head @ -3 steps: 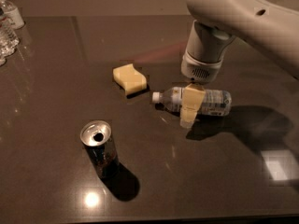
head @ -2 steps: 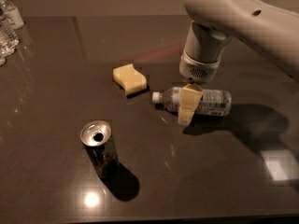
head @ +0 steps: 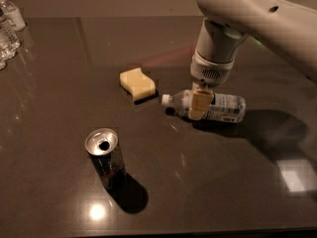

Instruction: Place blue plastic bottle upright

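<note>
- Just right of the yellow sponge (head: 137, 83), the blue plastic bottle (head: 225, 107) lies on its side on the dark table (head: 237, 192), with its cap toward the sponge.
- The gripper (head: 198, 103) is down at the bottle's shoulder; I cannot tell whether it grips.
- A dark can (head: 106, 157) stands upright nearer the camera than the sponge.
- Clear bottles (head: 7, 33) stand far to the sponge's left.

Gripper (head: 199, 102) at lying blue plastic bottle (head: 225, 107).
</note>
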Controlling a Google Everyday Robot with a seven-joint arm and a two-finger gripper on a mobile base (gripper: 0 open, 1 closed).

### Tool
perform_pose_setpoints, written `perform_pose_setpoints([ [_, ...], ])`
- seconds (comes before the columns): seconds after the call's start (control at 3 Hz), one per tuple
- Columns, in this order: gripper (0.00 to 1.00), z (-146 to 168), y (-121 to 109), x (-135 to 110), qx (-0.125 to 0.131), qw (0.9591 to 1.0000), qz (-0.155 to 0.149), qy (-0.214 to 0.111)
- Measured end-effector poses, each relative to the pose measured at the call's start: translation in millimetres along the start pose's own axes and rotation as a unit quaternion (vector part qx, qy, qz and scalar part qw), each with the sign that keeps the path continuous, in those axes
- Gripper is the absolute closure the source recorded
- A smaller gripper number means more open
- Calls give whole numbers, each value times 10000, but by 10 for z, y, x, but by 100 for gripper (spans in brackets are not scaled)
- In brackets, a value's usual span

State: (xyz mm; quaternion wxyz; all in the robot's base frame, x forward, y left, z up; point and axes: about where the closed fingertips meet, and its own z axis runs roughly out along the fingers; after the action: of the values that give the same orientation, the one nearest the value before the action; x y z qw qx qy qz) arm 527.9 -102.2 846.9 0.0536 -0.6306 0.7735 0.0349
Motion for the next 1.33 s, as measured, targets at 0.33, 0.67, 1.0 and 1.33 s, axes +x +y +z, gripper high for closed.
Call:
perform_pose_setpoints([
  [0.33, 83, -110, -8, -59, 22, 9999, -58, -132],
  [0.67, 100, -306, -24, -154, 59, 9988, -103, -473],
  [1.0, 100, -565, -38, -225, 203, 9944, -17, -1037],
  [1.33, 100, -789, -56, -247, 304, 9840, 159, -1746],
])
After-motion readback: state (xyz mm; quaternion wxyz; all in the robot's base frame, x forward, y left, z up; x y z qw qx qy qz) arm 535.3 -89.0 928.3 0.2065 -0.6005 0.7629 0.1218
